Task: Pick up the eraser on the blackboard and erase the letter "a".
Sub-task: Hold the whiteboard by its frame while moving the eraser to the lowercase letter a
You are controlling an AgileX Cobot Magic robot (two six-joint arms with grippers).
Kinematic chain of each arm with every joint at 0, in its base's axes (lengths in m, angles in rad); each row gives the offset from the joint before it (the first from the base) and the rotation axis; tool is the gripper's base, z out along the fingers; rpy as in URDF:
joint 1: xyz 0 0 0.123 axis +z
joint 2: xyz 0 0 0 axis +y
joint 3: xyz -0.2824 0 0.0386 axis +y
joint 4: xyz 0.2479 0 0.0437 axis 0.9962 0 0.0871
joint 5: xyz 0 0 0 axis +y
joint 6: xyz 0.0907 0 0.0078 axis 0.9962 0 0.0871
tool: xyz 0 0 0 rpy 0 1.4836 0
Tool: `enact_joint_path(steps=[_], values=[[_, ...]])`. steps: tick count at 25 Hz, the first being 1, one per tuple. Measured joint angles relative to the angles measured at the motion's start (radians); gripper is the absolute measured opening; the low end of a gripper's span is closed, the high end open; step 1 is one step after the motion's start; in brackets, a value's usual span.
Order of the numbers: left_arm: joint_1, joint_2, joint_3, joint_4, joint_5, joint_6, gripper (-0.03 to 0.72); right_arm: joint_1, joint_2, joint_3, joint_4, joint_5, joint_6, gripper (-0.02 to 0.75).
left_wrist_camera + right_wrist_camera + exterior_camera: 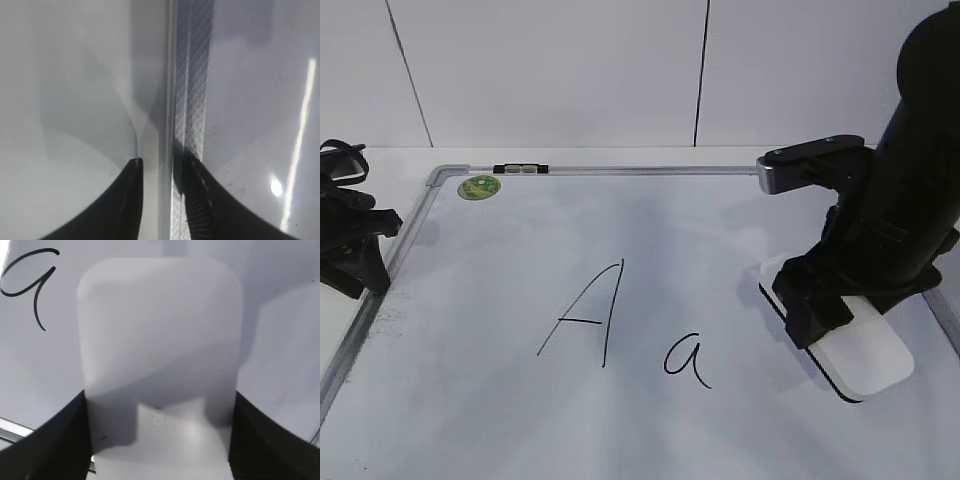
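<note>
the blackboard (pixel 620 210) lies flat on the surface, its silver frame running along the far and left edges, with a green sticker (pixel 479 186) in the far-left corner and a small black-and-silver clip (pixel 520 169) on the far frame rail. a large capital "A" (pixel 585 312) is drawn near the middle, and the letter "a" (pixel 686 358) sits just to its right, nearer the camera.

the eraser (pixel 865 355) is held above the board's right side, well apart from both letters. the right hand (pixel 820 300) has it — in the right wrist view its two black fingers (pixel 55 440) press against the eraser's long sides, so it is closed on the white block, which is lifted clear of the board.

the left hand (pixel 355 255) sits at the board's left edge. in the left wrist view its fingers (pixel 125 200) stand a narrow gap apart, straddling the frame rail (pixel 187 100) — holding nothing.
</note>
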Motion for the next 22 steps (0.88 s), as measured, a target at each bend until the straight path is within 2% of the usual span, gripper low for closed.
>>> enact_joint_path(steps=[6, 13, 22], values=[[0.000, 0.000, 0.000, 0.000, 0.002, 0.000, 0.164, 0.000, 0.000, 0.000, 0.000, -0.001, 0.000, 0.531], [-0.002, 0.000, -0.002, -0.004, 0.002, 0.000, 0.038, 0.000, 0.000, 0.000, 0.000, -0.002, 0.000, 0.531], [-0.002, 0.000, -0.002, -0.004, 0.004, 0.000, 0.031, 0.029, 0.064, -0.038, -0.006, 0.022, 0.000, 0.531]])
